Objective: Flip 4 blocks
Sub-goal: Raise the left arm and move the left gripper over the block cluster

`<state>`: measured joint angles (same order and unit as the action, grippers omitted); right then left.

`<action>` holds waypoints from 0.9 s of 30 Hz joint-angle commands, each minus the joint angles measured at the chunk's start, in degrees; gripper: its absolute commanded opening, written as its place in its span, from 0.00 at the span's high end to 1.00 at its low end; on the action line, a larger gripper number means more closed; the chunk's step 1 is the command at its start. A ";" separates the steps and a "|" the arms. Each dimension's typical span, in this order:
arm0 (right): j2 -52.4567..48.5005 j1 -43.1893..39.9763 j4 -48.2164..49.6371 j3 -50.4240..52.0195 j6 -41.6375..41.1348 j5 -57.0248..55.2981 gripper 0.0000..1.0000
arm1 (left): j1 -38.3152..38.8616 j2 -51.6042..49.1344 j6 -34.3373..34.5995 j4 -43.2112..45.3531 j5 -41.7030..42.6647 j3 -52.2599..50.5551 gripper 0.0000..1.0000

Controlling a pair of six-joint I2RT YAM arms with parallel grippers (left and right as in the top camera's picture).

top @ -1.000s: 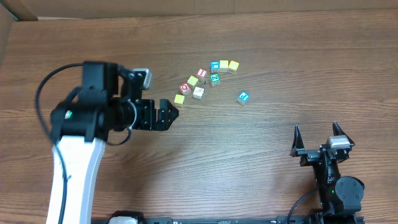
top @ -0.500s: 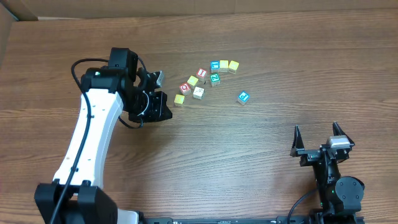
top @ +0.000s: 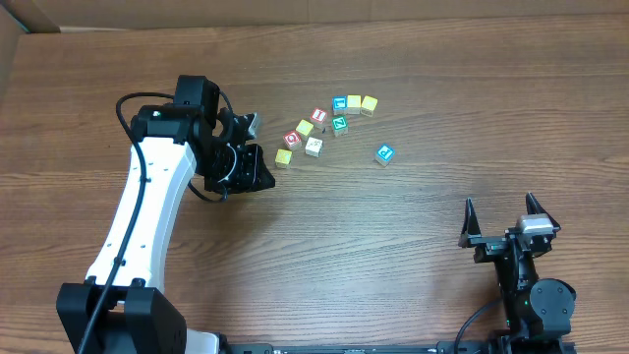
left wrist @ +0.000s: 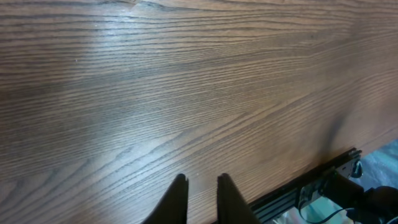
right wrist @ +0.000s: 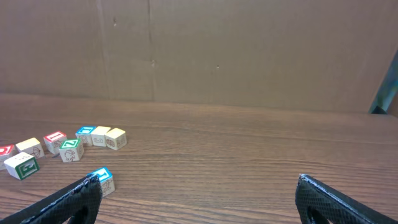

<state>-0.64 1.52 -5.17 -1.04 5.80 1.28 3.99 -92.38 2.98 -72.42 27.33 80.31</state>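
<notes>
- Overhead, ten small wooden alphabet cubes lie on the far middle of the brown wood-grain table. Four are yellow-topped, two red-faced, two blue-faced, one teal-green-faced and one whitish-cream.
- Only the overhead view shows both arms. The left gripper appears just beside the nearest yellow cube but is well above the table, not touching the cube. The right gripper sits near the front edge, well apart from every cube.
- The whitish-cream cube lies between a red-faced cube and the teal-green-faced cube.
- The blue-faced cube with a white letter lies alone, on the right arm's side of the cluster.
- The left wrist view shows mostly bare table grain and a black rail along the table edge. The left gripper has its jaws drawn nearly together. A narrow slit of wood shows between them, and they grasp nothing.
- The right wrist view adds a brown cardboard wall rising behind the table. Nine cubes appear there, one cut by the picture's edge, and the lone blue-faced cube lies closest to the camera.
- The right gripper has its jaws released wide, with only table between them.
- The surface is one continuous wood-grain top. A cardboard flap borders its far corner on the left arm's side.
</notes>
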 commanded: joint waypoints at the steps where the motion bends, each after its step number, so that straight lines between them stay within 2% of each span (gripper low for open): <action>1: 0.48 -0.31 0.37 0.59 0.02 0.11 0.00 | -0.22 -0.11 0.07 0.66 0.24 1.18 0.82; 7: 0.48 -0.31 0.37 0.59 0.04 0.11 0.00 | -0.22 -0.11 9.84 1.07 -9.25 1.25 0.86; 11: 0.48 -0.31 0.37 0.59 0.02 0.11 0.00 | -0.22 -0.11 10.73 0.11 -11.39 3.26 0.89; 15: 0.48 -0.31 0.37 0.59 0.02 0.11 0.00 | -0.20 -0.11 13.90 -3.34 -15.67 10.08 0.89; 21: 0.48 -0.31 0.37 0.59 0.02 0.11 0.00 | -0.17 -0.11 14.86 -6.01 -16.09 19.89 0.87; 27: 0.48 -0.31 0.37 0.59 0.02 0.11 0.00 | 0.92 -0.20 18.10 -5.70 -19.98 21.09 0.90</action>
<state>-0.64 1.52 -5.15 -1.04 5.80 1.28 4.08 -92.53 18.41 -78.26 10.74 100.25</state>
